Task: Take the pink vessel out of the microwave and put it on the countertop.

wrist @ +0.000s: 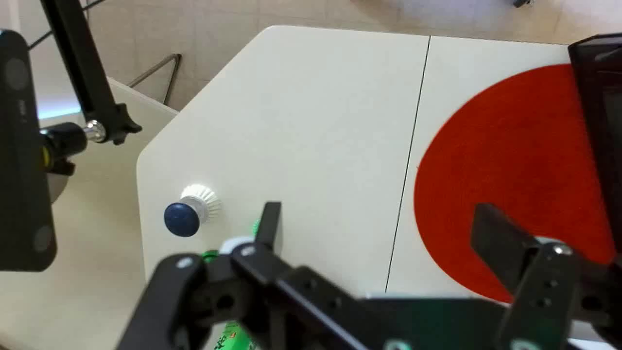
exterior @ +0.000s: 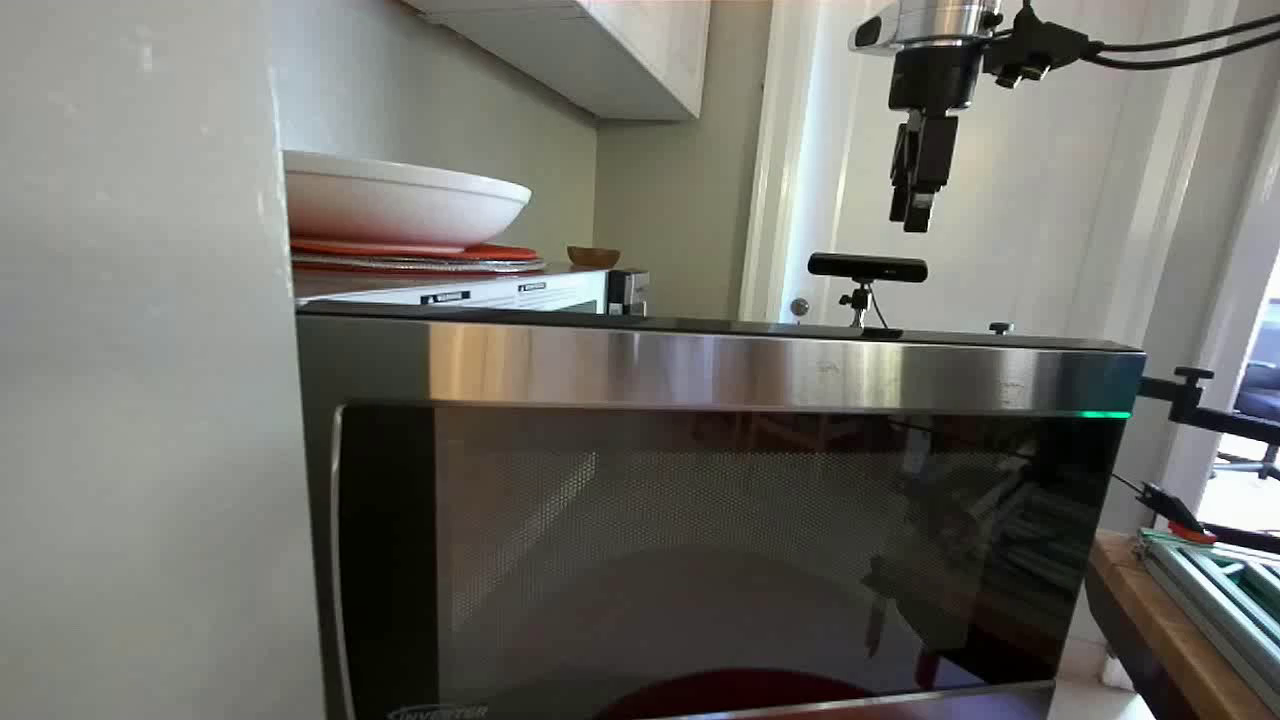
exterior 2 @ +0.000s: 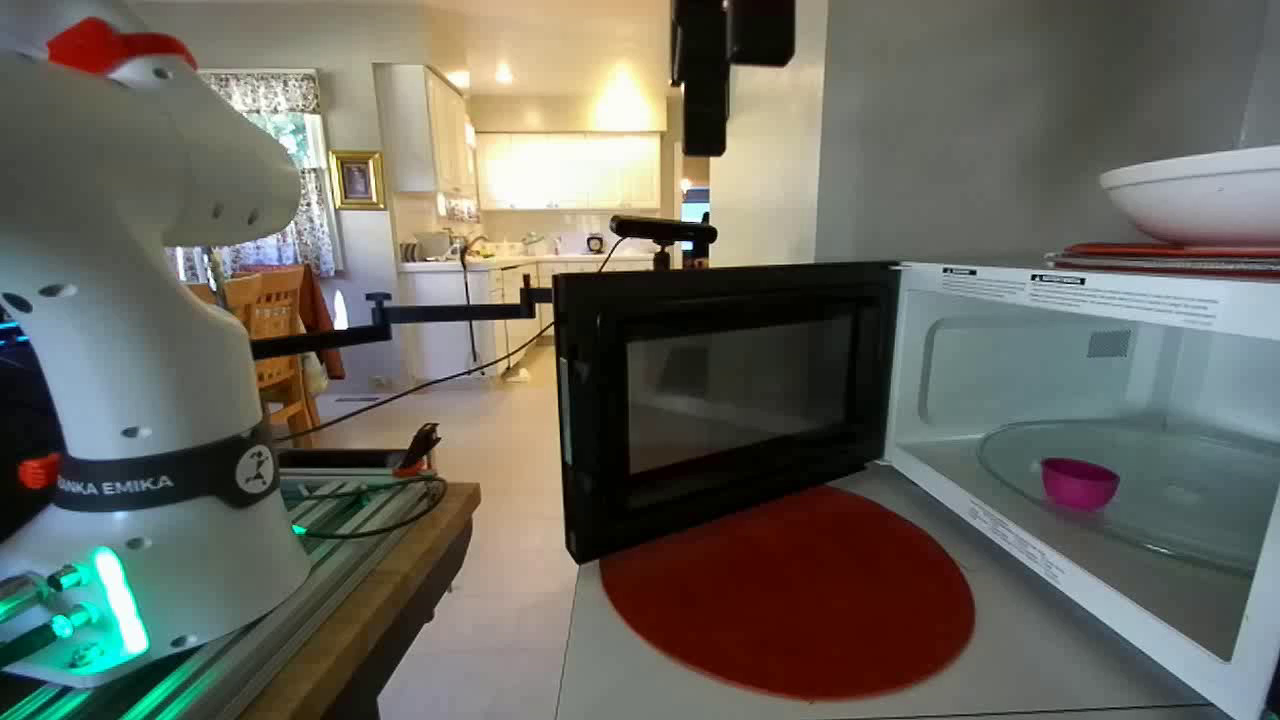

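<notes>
The pink vessel (exterior 2: 1080, 484), a small bowl, sits upright on the glass turntable inside the microwave (exterior 2: 980, 500). The microwave door (exterior 2: 590, 420) stands wide open. In an exterior view the dark glass door (exterior: 760, 370) fills the front and the vessel is hidden. My gripper (exterior: 914, 215) hangs above and beyond the door, pointing down. Its fingers also show at the top of an exterior view (exterior 2: 704, 140). In the wrist view the gripper (wrist: 380, 226) is open and empty over the white countertop (wrist: 311, 146), well away from the vessel.
A round red mat (exterior 2: 790, 610) lies on the countertop beneath the door. A camera (exterior 2: 663, 230) on an arm stands behind the door. A blue-handled brush (wrist: 189, 214) and a green item (wrist: 234, 338) lie at the counter's side. A white bowl (exterior: 400, 195) sits atop the microwave.
</notes>
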